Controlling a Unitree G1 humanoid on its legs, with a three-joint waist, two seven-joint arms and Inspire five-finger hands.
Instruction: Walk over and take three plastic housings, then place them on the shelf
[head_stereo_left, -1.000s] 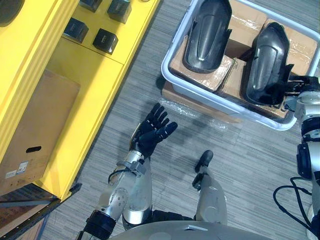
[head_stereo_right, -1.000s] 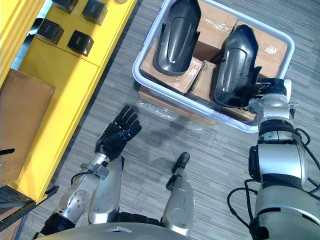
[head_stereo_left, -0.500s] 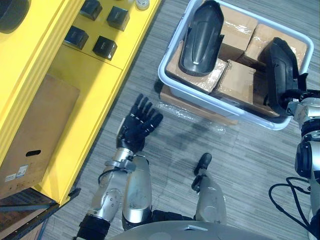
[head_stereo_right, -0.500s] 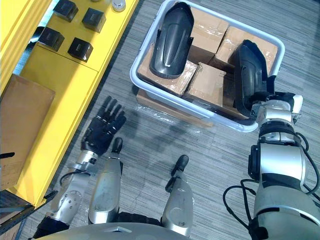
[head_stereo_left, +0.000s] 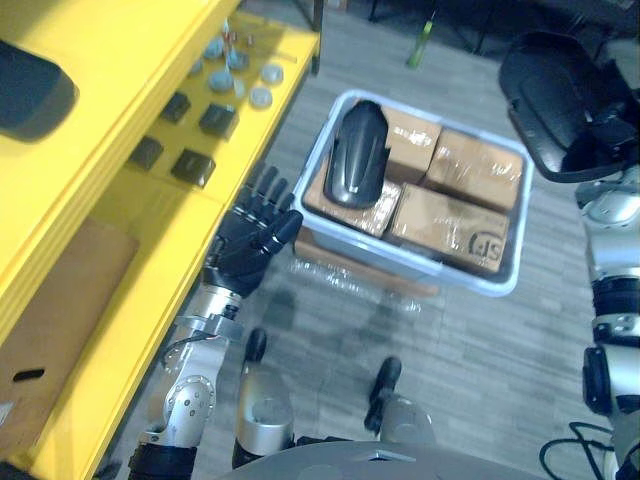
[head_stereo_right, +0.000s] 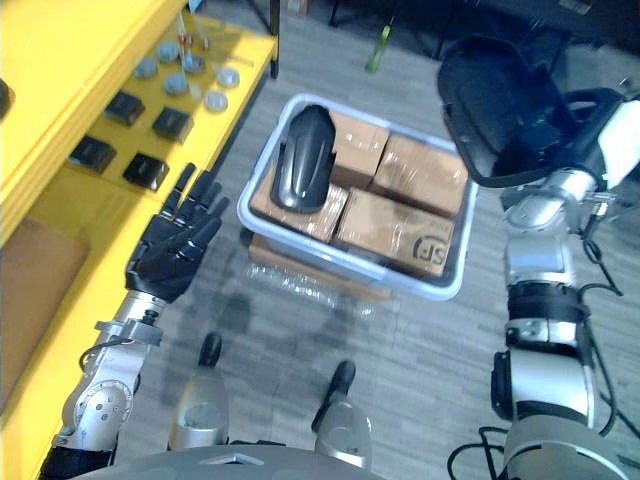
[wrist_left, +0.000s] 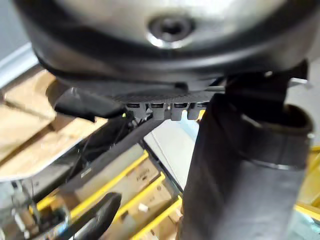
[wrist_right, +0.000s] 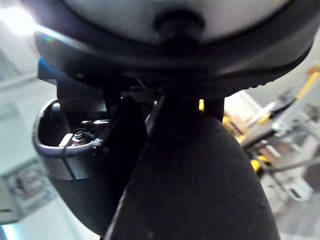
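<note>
Well clear of bin (head_stereo_left: 312, 160), housing (head_stereo_right: 500, 105) gripped in R hand (head_stereo_left: 612, 140).

Raised housing (head_stereo_left: 558, 100) hides most of the right hand (head_stereo_left: 603, 133) — grip unclear.

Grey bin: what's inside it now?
One black housing lies on top of taped cardboard boxes that fill the grey bin. Whatever sits beneath the boxes is covered. A second housing is up outside it, in the right hand.
</note>
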